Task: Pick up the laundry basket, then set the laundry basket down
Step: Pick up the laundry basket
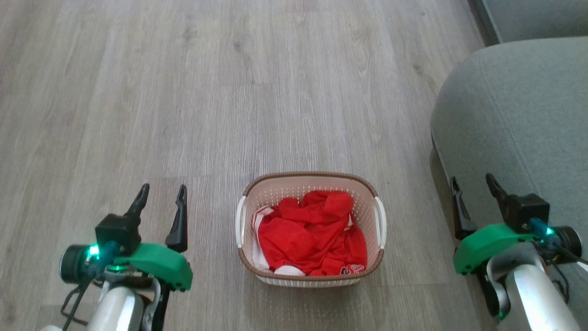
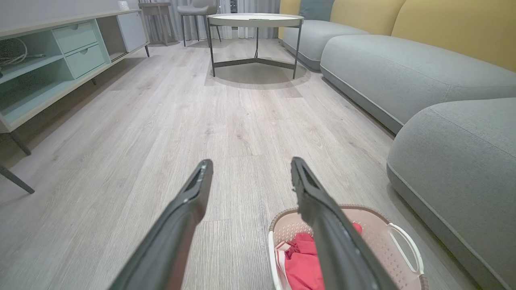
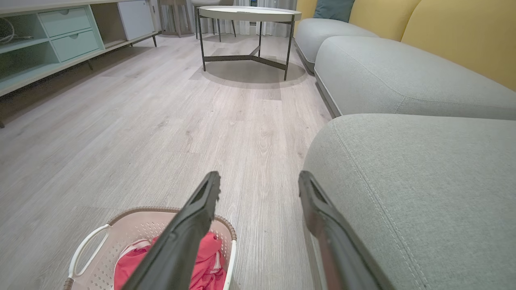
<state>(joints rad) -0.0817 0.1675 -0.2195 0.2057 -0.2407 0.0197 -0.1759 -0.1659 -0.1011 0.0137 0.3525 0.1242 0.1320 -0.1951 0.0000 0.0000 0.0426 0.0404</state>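
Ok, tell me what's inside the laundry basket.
Inside the laundry basket lies a crumpled heap of red clothes with white trim. The perforated inner walls show above the heap. The heap covers the basket's floor, so anything beneath it cannot be seen.

- A gray wood floor (image 1: 229,92) runs across the room.
- A long gray sofa (image 2: 403,68) stands along the floor's right side, with yellow back cushions (image 2: 455,28) behind its seats.
- A blue-green pillow (image 2: 316,9) sits at the sofa's far end.
- A round table (image 2: 254,19) on thin dark legs stands far off, near the sofa.
- A low cabinet (image 2: 36,64) with pale green drawers (image 2: 82,58) stands along the floor's left side.
- A gray chair (image 2: 197,9) stands behind the table.
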